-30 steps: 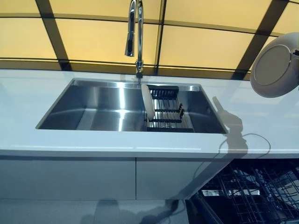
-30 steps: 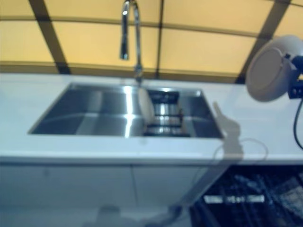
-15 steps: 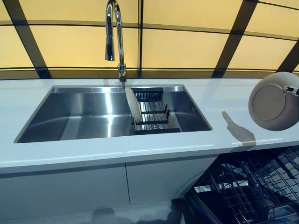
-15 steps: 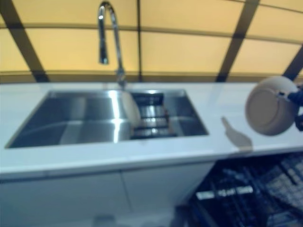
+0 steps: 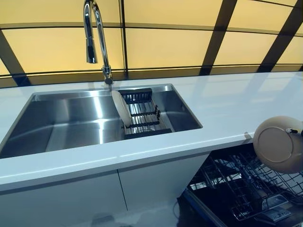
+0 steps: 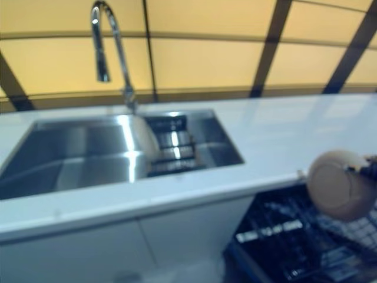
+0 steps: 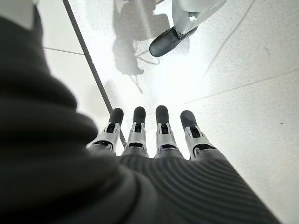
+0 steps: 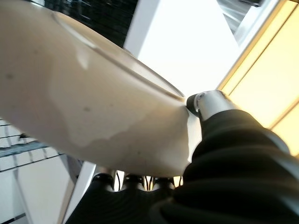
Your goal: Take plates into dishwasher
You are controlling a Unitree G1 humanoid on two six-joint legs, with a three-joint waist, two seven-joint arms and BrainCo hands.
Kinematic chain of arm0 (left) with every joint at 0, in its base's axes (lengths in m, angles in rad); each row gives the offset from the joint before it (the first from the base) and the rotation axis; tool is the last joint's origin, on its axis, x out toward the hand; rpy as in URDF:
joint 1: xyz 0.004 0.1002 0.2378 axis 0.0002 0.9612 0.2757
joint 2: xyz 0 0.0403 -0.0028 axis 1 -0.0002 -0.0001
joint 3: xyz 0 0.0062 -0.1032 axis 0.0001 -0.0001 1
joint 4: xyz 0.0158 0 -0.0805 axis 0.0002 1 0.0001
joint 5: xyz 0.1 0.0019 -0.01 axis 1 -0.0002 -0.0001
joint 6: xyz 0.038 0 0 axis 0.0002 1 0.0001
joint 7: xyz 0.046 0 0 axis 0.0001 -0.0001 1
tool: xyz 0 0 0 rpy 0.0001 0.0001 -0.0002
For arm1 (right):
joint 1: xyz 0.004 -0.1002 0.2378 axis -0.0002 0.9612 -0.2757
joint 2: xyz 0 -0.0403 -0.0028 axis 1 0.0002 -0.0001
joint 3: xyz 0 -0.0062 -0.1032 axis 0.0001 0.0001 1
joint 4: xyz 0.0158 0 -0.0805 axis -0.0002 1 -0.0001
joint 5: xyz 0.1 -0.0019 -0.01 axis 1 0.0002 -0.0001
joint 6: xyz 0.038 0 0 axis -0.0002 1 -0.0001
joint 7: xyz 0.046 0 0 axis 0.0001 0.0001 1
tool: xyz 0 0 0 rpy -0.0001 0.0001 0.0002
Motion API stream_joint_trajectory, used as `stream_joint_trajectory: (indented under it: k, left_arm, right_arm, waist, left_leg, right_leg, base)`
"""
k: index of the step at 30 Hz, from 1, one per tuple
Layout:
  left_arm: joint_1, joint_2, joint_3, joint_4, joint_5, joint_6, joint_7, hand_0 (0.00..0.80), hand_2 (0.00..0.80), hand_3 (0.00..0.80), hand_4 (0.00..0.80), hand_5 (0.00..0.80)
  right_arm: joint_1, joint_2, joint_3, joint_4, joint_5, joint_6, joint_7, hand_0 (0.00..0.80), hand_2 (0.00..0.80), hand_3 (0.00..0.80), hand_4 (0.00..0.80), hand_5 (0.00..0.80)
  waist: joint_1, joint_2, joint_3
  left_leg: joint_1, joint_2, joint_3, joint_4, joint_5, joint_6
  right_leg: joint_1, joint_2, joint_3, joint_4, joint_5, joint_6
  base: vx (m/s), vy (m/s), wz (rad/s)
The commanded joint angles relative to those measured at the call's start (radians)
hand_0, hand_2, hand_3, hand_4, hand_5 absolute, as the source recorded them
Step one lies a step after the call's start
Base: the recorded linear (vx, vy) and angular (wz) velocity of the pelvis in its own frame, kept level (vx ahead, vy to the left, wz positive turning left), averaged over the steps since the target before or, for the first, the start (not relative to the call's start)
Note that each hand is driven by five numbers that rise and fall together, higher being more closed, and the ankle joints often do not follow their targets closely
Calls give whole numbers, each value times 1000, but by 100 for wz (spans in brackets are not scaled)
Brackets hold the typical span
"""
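My right hand (image 8: 219,163) is shut on a white plate (image 5: 278,143), thumb over its rim and fingers behind it. It holds the plate on edge, underside facing me, just past the counter's front edge and above the open dishwasher's dark wire rack (image 5: 236,189). The plate fills most of the right wrist view (image 8: 84,93). A second white plate (image 5: 121,108) stands upright in the black drying rack (image 5: 142,113) inside the sink. My left hand (image 7: 154,135) hangs over the floor, fingers straight, holding nothing.
A steel sink (image 5: 61,123) is set in the white counter (image 5: 227,104), with a tall chrome faucet (image 5: 92,33) behind it. White cabinet doors (image 5: 71,198) run below the counter, left of the dishwasher. Yellow wall panels stand behind.
The camera has turned right and down, so the sink shifted left in view. My right hand has lowered the plate from above the counter to below its edge, over the dishwasher rack.
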Motion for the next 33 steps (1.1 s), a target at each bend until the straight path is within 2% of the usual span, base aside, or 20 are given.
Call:
stream_joint_trajectory:
  k: [1,5,14,19,25,33]
  left_arm:
    - [-12,57,20,50,64,-17,-6,0,0,0,0,0]
    - [-17,63,24,51,80,-19,-10,0,0,0,0,0]
    - [-26,59,24,54,88,-13,-10,0,0,0,0,0]
    - [-30,50,26,52,84,-12,-7,0,0,0,0,0]
    - [-34,38,36,51,81,-15,-6,0,0,0,0,0]
    - [-36,29,31,38,91,-13,4,0,0,0,0,0]
  right_arm:
    - [-54,38,-108,-2,-34,-75,22,800,800,800,800,800]
    - [-21,41,-121,3,-78,-78,62,800,800,800,800,800]
    - [-8,69,-73,-18,-165,-105,52,800,800,800,800,800]
    - [2,145,-24,-80,-249,-94,-22,800,800,800,800,800]
    - [36,252,17,-149,-297,-68,-37,800,800,800,800,800]
    - [6,329,110,-92,-348,-86,-89,800,800,800,800,800]
  waist:
    - [10,-16,11]
    - [5,-20,14]
    - [5,-18,19]
    - [3,-9,28]
    - [0,5,37]
    - [11,19,48]
  left_leg:
    - [33,23,29,5,-78,23]
    - [35,25,32,5,-80,24]
    - [38,28,38,5,-80,23]
    - [39,27,39,5,-80,24]
    - [41,26,46,5,-81,25]
    - [41,24,47,5,-80,24]
  right_leg:
    - [36,-1,-20,24,-48,78]
    - [36,-1,-24,27,-49,82]
    - [38,-1,-24,23,-45,85]
    - [39,-2,-26,23,-47,84]
    - [38,-6,-28,24,-50,85]
    - [39,-13,-42,26,-57,83]
  base:
    - [31,13,-3]
    - [0,0,0]
    - [-4,-8,-3]
    - [-1,-2,-1]
    - [0,0,0]
    - [0,0,0]
